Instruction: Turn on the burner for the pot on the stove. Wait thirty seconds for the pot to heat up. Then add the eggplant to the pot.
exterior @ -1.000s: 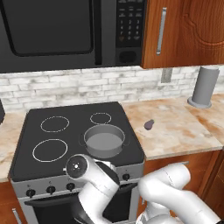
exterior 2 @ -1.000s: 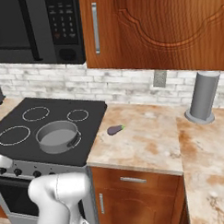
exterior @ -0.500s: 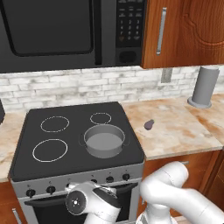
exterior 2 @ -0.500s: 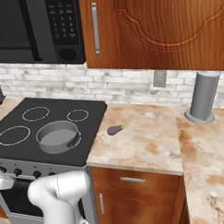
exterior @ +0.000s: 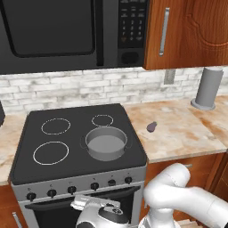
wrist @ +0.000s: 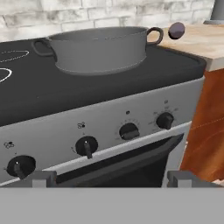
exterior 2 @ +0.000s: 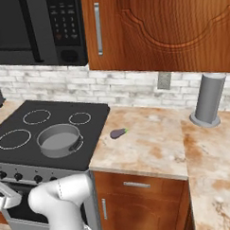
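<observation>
Now tool (wrist: 107, 178) spread, level with stove (wrist: 109, 127) knobs; pot (wrist: 98, 48) above, beyond.

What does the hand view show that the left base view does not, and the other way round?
Hand view alone: the two finger tips of the gripper, wide apart, facing the knobs up close, and the pot seen from the side.

Left base view alone: the microwave, the cabinet door, the wall outlet, and the pot's empty inside.

Both: the stove, its knobs, the pot on the front right burner, the eggplant lying on the counter, the tall grey cylinder, the brick backsplash.
</observation>
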